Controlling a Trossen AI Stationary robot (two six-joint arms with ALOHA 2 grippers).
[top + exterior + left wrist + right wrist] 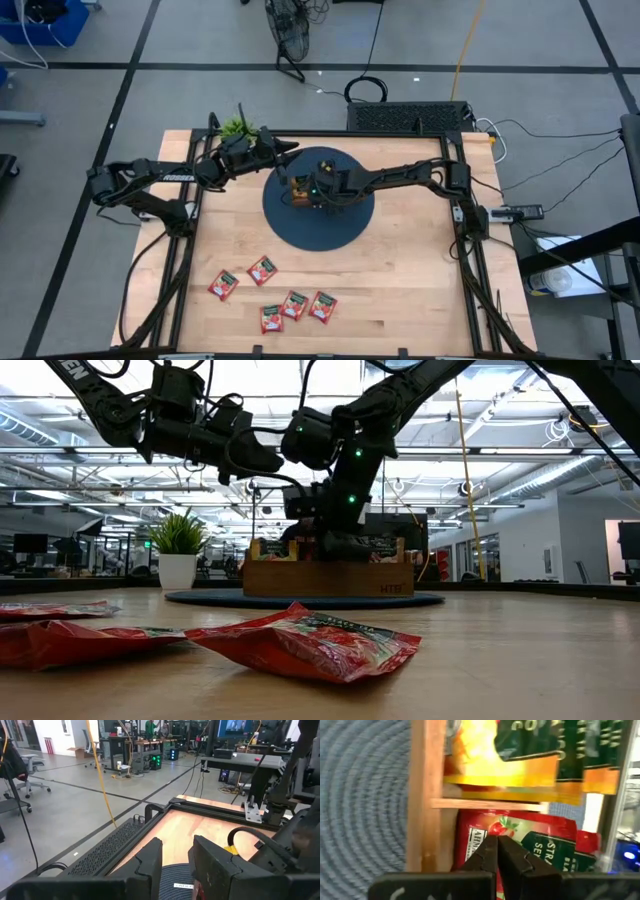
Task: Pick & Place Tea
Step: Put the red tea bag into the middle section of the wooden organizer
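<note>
A brown wooden tray (303,190) stands on a round dark blue mat (320,225) at the table's middle. It holds tea sachets: orange and green ones (530,765) in one compartment, a red one (545,840) in the adjoining one. Several red tea sachets (294,304) lie flat on the bare wood near the front edge, close in the low view (310,642). My right gripper (498,851) is shut and slants down into the tray (330,578) over the red sachet. My left gripper (175,862) hovers level above the mat's far left, open, with nothing between its fingers. My right gripper's shut fingertips (490,845) stand right over the red sachet's printed face (475,842) in the tray compartment, coming slanting down from the table's right. I cannot tell whether they touch it. The sachet lies in the compartment beside the wooden side wall (422,795).
A small potted plant (237,127) stands at the far left behind my left arm. A black frame (455,215) runs along the table's sides. Open wood lies between the mat and the loose sachets.
</note>
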